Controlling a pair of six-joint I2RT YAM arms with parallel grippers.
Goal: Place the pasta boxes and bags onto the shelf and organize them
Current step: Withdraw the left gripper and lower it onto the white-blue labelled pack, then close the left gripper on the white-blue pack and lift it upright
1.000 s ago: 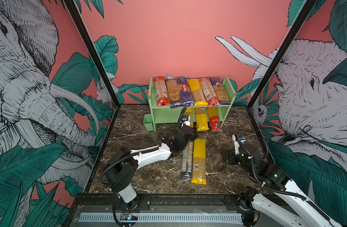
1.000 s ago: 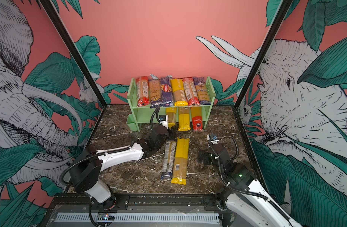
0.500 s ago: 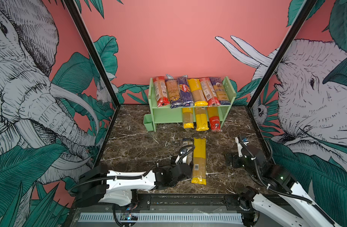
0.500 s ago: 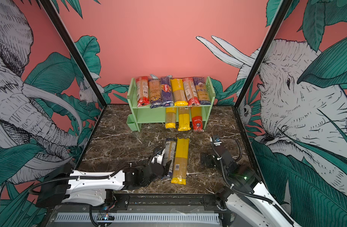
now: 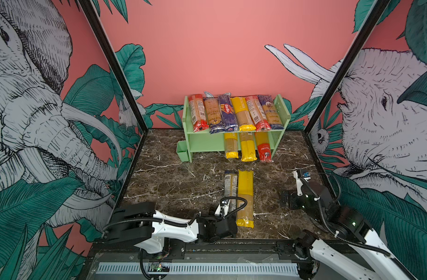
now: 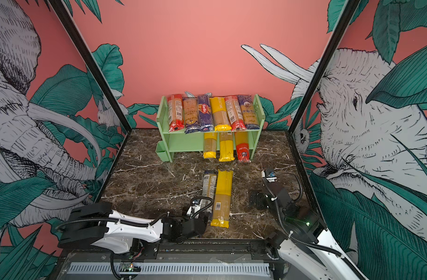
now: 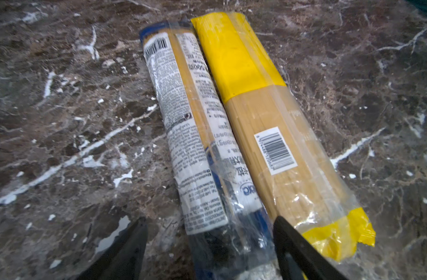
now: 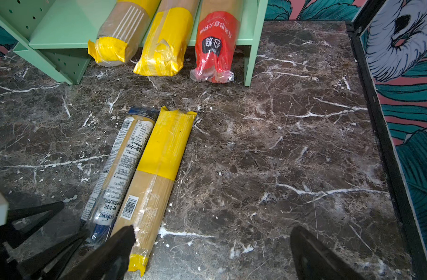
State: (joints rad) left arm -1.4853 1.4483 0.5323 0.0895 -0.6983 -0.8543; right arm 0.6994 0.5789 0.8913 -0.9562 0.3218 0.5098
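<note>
Right wrist cam: shelf [image 8: 69, 26] stands well ahead of right gripper [image 8: 212, 229], w/ three lower-tier packs [image 8: 164, 48] poking out. Nearer that gripper, off to one side, yellow-ended pack [image 8: 159, 169] lies flat, touching blue-ended pack [image 8: 125, 164]. Its jaws gape wide, nothing between. By contrast left gripper [image 7: 209, 220] straddles blue-ended pack's near end, jaws apart, prob. not clamping; view blurry there.

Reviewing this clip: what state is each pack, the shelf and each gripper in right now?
Top-tier packs: six, lying flat side by side on the shelf.
Lower-tier packs: three, lying flat, front ends overhanging.
Blue-ended pack: flat on the table, unshelved.
Yellow pack: flat on the table against it, unshelved.
Left gripper: open, fingers straddling the blue-ended pack's near end.
Right gripper: open, empty.
</note>
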